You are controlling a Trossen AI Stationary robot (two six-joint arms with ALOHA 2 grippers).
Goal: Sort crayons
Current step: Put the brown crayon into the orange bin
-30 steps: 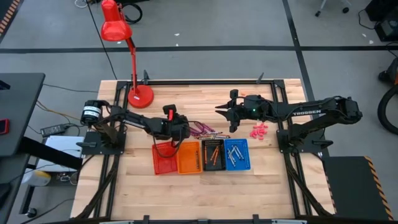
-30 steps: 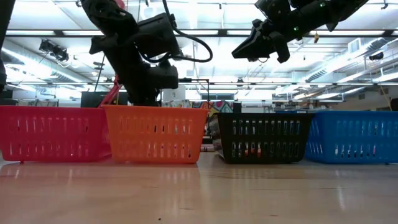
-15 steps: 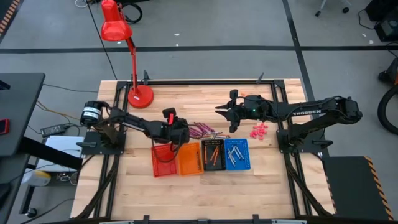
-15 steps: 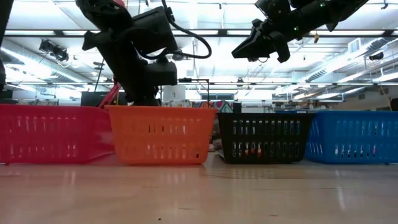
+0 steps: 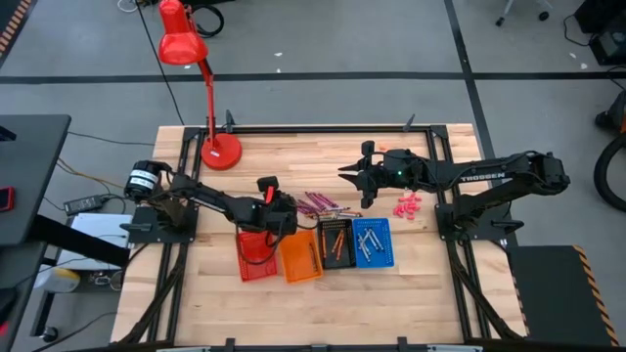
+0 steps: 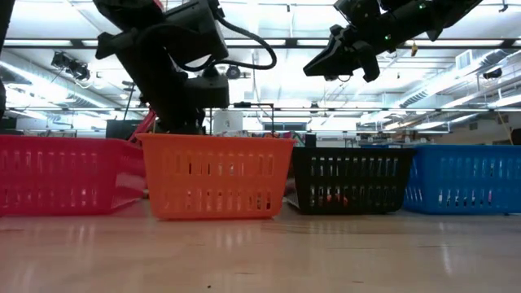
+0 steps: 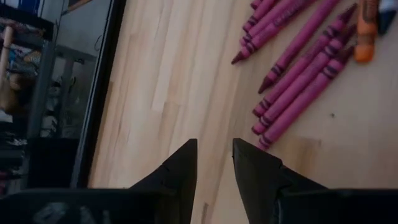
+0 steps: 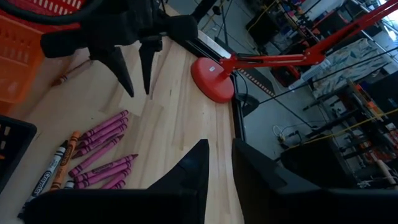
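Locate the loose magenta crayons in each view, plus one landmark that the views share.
High: magenta crayons on bare wood behind the baskets, at table centre.
Low: not visible; the baskets block them.
Left wrist: fanned out ahead of the open left gripper.
Right wrist: between that gripper and the right gripper.
Landmark: orange basket.

My left arm reaches across the table toward its middle, the left gripper (image 5: 279, 217) low over the surface, its fingers (image 7: 180, 171) slightly parted with nothing between them. My right arm extends leftward, holding the right gripper (image 5: 349, 177) raised, its fingers (image 8: 189, 171) a narrow gap apart, also empty.
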